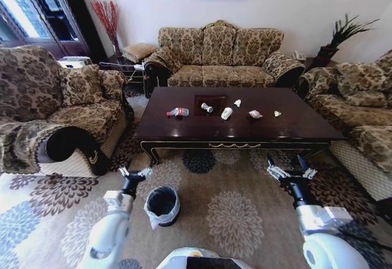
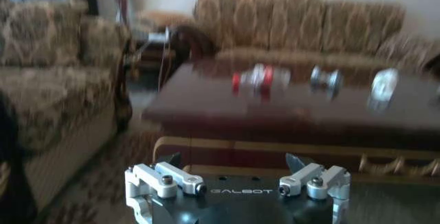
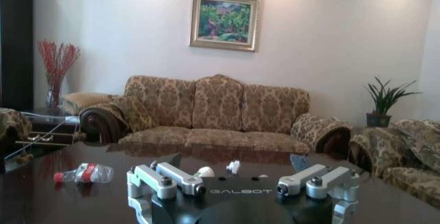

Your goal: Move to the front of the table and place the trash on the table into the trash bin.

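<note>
Both my left end effector (image 1: 135,173) and right end effector (image 1: 291,171) hang apart, empty, short of the worktop (image 1: 184,131). Bottle (image 1: 178,112), cup (image 1: 226,113), wrappers mid-frame; trash bin (image 1: 162,206) lower left, within reach.

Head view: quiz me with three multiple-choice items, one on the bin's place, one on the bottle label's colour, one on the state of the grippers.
1. Where is the trash bin?
A. on the table
B. on the carpet between the two arms
C. on the sofa

2. What colour is the label on the plastic bottle?
A. red
B. green
C. blue

3. How are the left gripper and the right gripper?
A. both shut on trash
B. left holds the bottle
C. both open, empty

Answers:
1 B: it stands on the floor short of the table.
2 A: a red band shows.
3 C: fingers spread, nothing between them.
</note>
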Controlling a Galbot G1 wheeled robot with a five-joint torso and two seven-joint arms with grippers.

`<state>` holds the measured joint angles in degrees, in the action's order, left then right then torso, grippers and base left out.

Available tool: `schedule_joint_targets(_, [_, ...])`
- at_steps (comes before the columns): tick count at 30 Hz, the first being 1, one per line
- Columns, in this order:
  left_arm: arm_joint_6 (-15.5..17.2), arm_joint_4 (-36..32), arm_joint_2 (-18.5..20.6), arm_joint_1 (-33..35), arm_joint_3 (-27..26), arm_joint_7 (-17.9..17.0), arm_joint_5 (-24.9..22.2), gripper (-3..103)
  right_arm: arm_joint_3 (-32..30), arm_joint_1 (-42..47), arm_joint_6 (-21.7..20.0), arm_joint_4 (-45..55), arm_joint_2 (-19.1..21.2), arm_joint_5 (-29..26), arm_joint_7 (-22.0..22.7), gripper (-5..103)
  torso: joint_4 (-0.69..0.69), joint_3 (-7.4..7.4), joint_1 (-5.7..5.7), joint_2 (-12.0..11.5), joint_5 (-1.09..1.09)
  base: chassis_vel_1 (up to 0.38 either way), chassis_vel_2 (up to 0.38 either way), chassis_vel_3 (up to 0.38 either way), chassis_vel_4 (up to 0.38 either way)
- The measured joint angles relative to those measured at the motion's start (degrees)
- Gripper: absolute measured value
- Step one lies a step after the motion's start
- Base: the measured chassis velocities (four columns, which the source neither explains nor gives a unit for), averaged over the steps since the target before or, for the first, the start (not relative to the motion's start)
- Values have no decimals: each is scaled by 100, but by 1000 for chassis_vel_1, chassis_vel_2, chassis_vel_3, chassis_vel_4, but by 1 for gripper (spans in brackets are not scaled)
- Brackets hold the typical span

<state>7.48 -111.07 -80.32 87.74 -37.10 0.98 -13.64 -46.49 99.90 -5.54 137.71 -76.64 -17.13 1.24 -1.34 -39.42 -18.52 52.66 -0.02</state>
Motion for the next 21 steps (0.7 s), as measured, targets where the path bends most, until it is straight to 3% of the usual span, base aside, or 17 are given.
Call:
schedule_joint_targets(2, [38,701,-6,-252,68,-5,249,100,5,-8,9,24,-15,1,-6,100,0,0,0,0,2,0,0,0,0])
schedule_joint_targets(3, [38,701,-6,-252,68,-5,249,100,5,-8,9,24,-15,1,-6,100,0,0,0,0,2,0,0,0,0])
schedule_joint_targets(9, [201,2576,152,-1040,286,127,425,100,42,29,200,-86,-31,2,-47,100,0,0,0,0,3,0,0,0,0])
schedule_joint_targets(21, [100,4242,35,-1630,428,165,462,100,-23,81,332,-190,-129,34,-35,100,0,1,0,0,2,0,0,0,0])
